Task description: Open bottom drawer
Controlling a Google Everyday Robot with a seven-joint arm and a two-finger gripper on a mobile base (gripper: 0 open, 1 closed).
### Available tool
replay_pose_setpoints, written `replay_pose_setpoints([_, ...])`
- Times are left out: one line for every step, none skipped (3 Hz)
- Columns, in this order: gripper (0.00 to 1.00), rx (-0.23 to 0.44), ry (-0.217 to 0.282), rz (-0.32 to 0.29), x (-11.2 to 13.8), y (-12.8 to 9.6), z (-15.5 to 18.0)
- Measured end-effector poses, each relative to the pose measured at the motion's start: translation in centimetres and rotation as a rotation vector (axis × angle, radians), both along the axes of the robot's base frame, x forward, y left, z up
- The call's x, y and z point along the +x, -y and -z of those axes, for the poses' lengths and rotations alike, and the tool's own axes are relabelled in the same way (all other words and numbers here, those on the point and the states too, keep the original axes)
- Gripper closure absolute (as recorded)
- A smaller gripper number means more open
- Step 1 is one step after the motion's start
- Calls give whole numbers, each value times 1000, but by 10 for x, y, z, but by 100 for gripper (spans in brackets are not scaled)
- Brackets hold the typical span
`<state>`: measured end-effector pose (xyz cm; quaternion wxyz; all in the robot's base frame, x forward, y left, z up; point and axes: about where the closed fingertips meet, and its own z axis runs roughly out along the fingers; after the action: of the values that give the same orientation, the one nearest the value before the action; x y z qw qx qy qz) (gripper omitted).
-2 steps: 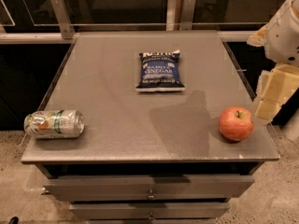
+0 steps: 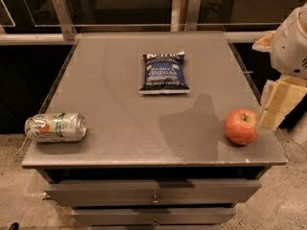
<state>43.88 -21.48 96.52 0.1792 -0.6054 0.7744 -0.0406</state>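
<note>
The bottom drawer (image 2: 120,216) sat shut at the foot of the cabinet. It was the lowest grey front in view and was cut by the frame's lower edge, so anything beneath it was hidden. From the jaws it lay well below and far across toward the cabinet's middle, under the drawer above (image 2: 96,191).

I judged it a stiff, flat panel that would slide straight out on its runners rather than flex. It was probably not heavy, though its contents were unknown. The only place to take hold was the small metal knob (image 2: 154,221) at its centre. The knob looked smooth and small, so a pinch could slip off unless the pull ran squarely outward.

The gripper (image 2: 276,107) hung over the desk (image 2: 120,143) at its outer edge. The jaws stood wide apart; nothing was seen held. An apple (image 2: 241,127) rested just beside the jaws, on the side toward the desk's middle. A chip bag (image 2: 164,74) lay farther off and a tipped can (image 2: 56,127) farthest.

Against the earlier frame, the gripper had sunk a little and drawn closer to the apple. The apple, chip bag, can and both drawer fronts lay as before.
</note>
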Motion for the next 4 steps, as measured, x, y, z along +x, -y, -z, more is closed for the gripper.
replay_pose_setpoints([0,26,13,6,10,2,26])
replay_pose_setpoints([0,47,4,14,25,7,54])
replay_pose_setpoints([0,55,-33,18,32,11,81])
replay_pose_setpoints([0,57,-84,17,25,13,103])
